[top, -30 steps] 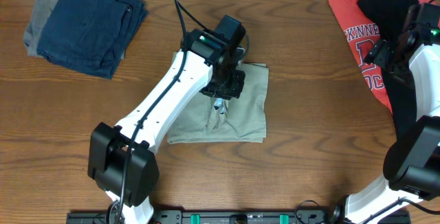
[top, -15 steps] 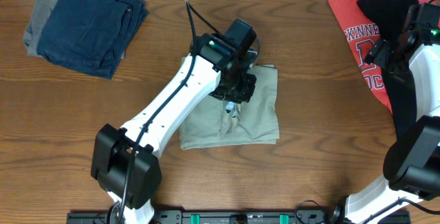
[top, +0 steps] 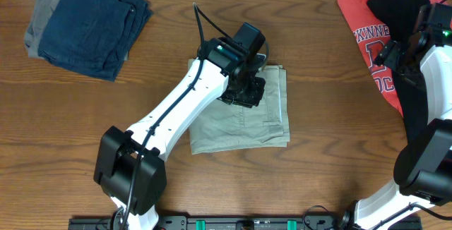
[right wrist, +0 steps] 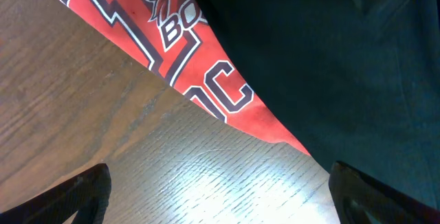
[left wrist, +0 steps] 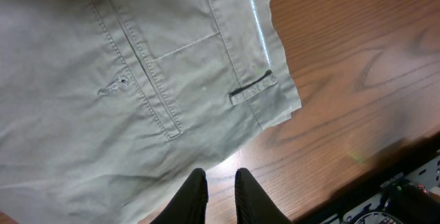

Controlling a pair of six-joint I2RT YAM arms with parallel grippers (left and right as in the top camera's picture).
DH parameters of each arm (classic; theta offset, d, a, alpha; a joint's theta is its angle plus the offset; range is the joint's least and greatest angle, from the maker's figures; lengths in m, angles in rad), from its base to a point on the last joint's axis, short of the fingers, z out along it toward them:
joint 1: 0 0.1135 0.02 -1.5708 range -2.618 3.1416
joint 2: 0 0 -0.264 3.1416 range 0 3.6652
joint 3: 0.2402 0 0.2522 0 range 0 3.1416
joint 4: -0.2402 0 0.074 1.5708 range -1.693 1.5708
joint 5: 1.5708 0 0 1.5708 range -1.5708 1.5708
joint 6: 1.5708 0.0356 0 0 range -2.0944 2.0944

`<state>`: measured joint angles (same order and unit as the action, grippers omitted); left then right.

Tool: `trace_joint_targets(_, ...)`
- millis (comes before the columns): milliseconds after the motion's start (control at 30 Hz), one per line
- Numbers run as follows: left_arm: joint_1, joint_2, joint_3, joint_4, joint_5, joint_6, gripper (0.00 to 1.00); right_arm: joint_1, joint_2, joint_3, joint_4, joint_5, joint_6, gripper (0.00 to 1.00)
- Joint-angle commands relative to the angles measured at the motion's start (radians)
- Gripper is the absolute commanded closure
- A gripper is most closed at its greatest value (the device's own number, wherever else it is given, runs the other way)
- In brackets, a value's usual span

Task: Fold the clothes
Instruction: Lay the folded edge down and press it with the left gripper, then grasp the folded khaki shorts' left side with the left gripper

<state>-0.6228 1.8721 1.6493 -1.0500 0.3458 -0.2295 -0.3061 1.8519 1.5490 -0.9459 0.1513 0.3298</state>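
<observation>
I see my left gripper [left wrist: 220, 176] above the folded tan khaki cotton trousers [top: 265, 120], fingers barely parted, apparently empty; right gripper [right wrist: 218, 172], three o'clock, spread wide

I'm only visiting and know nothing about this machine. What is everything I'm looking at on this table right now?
Table: one, brown wood, under everything.
Tan trousers: one, khaki, folded, middle of the table.
Navy garment: one, dark blue, folded, far left, on the grey garment.
Grey garment: one, grey, beneath the navy garment.
Red T-shirt: one, red with white print, far right.
Black garment: one, black, on the red T-shirt.
Left arm, right arm: two, white with black joints, at the near edge.
Left hand: one, black, fingers narrowly apart, empty, over the tan trousers' edge.
Right hand: one, black, wide open, empty, by the red T-shirt.
</observation>
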Motion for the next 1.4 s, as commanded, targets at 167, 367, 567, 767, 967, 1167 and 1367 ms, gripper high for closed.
trace_joint_targets(167,0.003,0.004,-0.007,-0.058,0.002,-0.005,0.78,-0.001,0.005,0.003,-0.001,0.01,0.014,0.01)
trace_joint_targets(367,0.05,0.004,-0.008,-0.136,-0.159,-0.005,0.61,-0.001,0.005,0.003,0.0,0.01,0.014,0.01)
trace_joint_targets(567,0.171,0.004,-0.008,-0.142,-0.299,0.0,0.15,-0.001,0.005,0.003,-0.001,0.01,0.014,0.01)
trace_joint_targets(767,0.382,0.004,-0.016,-0.139,-0.176,0.047,0.02,-0.001,0.005,0.003,-0.001,0.01,0.014,0.01)
trace_joint_targets(967,0.533,0.004,-0.112,-0.097,0.07,0.173,0.01,-0.001,0.005,0.003,-0.001,0.01,0.014,0.01)
trace_joint_targets(1167,0.567,0.004,-0.284,0.045,0.17,0.224,0.02,-0.001,0.005,0.003,-0.001,0.01,0.014,0.01)
trace_joint_targets(1367,0.564,0.004,-0.429,0.223,0.3,0.233,0.02,-0.001,0.005,0.003,-0.001,0.01,0.014,0.01)
